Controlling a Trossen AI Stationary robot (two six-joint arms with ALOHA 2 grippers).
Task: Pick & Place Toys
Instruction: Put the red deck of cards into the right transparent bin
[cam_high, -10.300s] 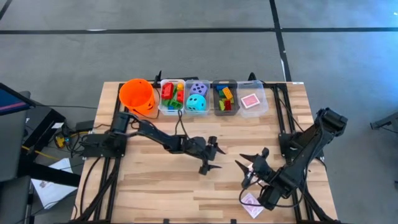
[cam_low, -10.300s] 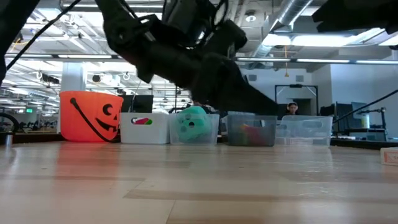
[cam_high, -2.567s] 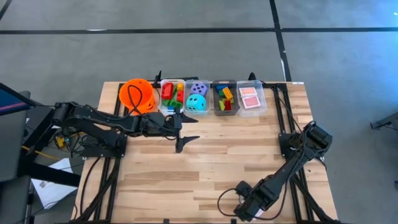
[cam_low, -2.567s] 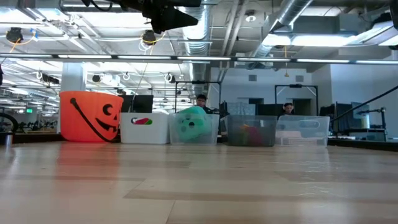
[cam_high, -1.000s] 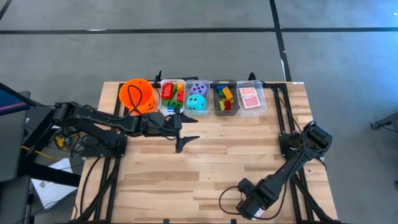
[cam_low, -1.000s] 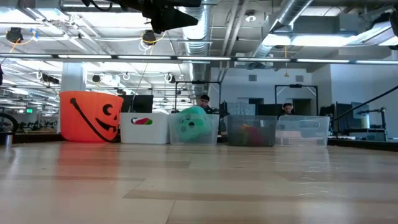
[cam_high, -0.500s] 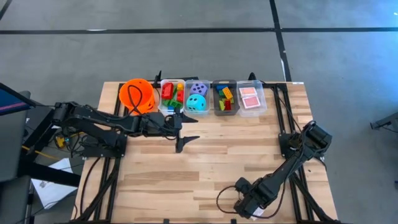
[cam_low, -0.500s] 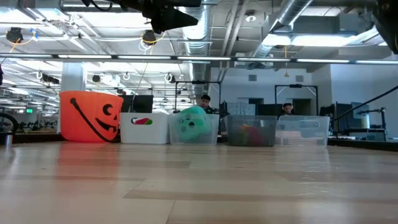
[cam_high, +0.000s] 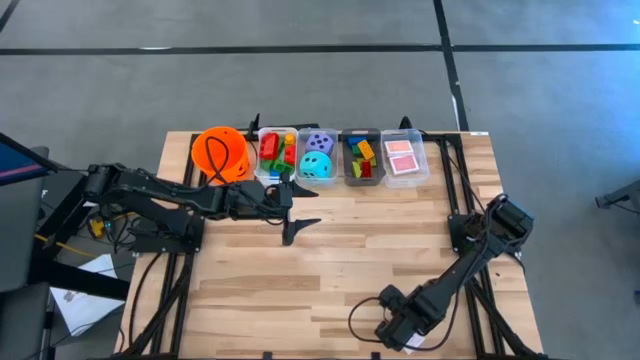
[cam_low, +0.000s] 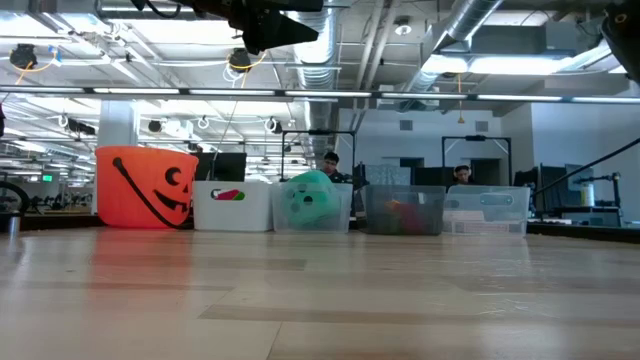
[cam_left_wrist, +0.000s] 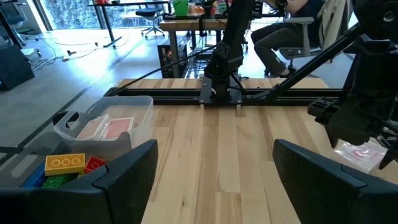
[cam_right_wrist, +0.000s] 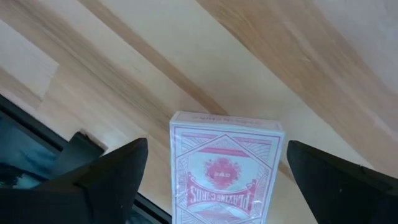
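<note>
R gripper (cam_high: 398, 333), lower right of high view, came down onto card pack (cam_right_wrist: 225, 169), fingers spread: pick pending. L gripper (cam_high: 298, 213) raised, spread, centre-left.

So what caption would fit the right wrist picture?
Open right hand poised over a red-and-white pack of playing cards lying flat on the wooden table.

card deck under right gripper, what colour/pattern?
Red-and-white ornate back print on the boxed card deck; clearest in right wrist view.

card pack (cam_right_wrist: 225, 168) cut off at frame edge; in high view mostly hidden under right gripper (cam_high: 400, 335).
</note>
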